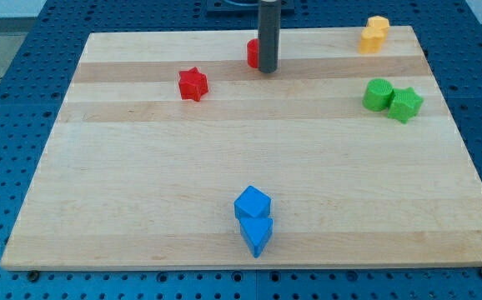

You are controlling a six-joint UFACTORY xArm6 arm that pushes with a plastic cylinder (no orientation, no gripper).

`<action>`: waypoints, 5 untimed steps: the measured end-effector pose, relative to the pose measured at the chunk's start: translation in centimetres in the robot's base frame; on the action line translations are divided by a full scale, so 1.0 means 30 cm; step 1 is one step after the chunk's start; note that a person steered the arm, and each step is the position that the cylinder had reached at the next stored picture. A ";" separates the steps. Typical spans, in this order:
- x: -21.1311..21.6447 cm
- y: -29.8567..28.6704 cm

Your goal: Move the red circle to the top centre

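The red circle [253, 53] lies near the view's top centre of the wooden board [141, 183]. Most of it is hidden behind my dark rod. My tip [267, 70] rests on the board just to the right of the red circle, touching or nearly touching it. A red star [193, 84] lies to the left and a little lower.
A yellow block pair [374, 35] sits at the top right. A green circle [378, 95] and a green star [405, 104] touch each other at the right. A blue cube [252, 203] and a blue triangular block [257, 234] sit together at the bottom centre.
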State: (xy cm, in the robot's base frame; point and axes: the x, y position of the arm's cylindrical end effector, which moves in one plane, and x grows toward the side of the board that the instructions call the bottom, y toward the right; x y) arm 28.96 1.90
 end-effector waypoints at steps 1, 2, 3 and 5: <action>-0.036 -0.036; -0.082 -0.036; -0.109 -0.036; -0.150 -0.036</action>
State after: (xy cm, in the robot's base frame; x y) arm 24.44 0.82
